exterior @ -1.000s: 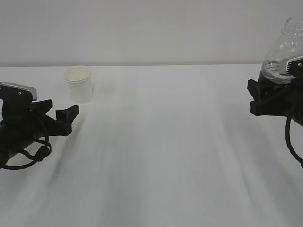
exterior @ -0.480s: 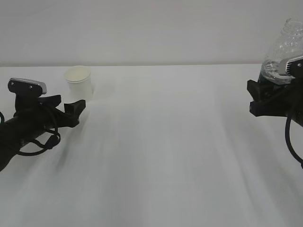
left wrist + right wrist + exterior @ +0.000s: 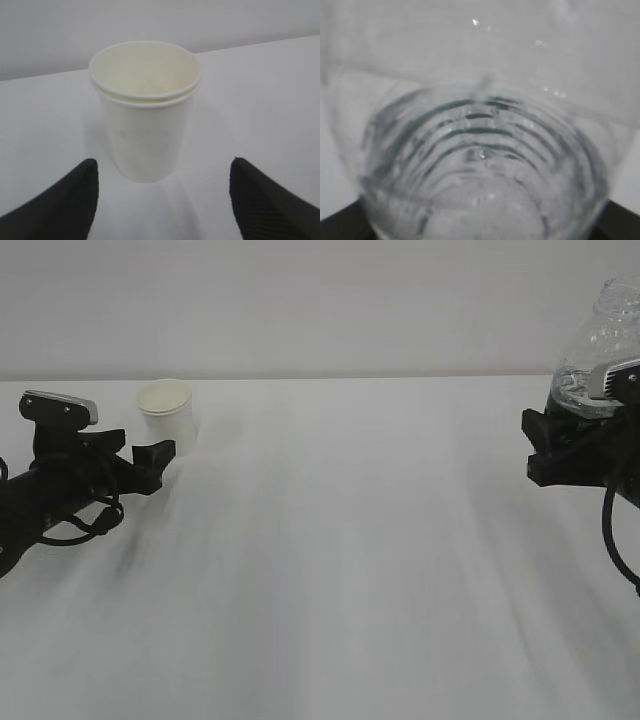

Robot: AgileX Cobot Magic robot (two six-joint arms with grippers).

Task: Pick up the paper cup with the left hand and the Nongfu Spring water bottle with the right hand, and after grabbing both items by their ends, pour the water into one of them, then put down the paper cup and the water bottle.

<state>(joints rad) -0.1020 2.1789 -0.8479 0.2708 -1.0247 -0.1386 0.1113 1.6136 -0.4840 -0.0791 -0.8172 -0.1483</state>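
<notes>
The white paper cup [image 3: 168,416] stands upright on the table at the far left. In the left wrist view the paper cup [image 3: 145,115] is straight ahead, just beyond the fingertips and touching neither. My left gripper [image 3: 142,452] [image 3: 162,172] is open, low over the table, in front of and left of the cup. At the right edge my right gripper [image 3: 566,446] [image 3: 480,231] is shut on the lower end of the clear, uncapped Nongfu Spring water bottle [image 3: 602,345] [image 3: 480,160], held upright above the table. Clear water [image 3: 578,390] shows in its lower part.
The white table [image 3: 350,560] stretches between the two arms with nothing else on it. A pale wall [image 3: 350,300] closes off the back edge.
My left gripper has moved forward and slightly up towards the paper cup, still open. The right gripper and the bottle have not moved.
</notes>
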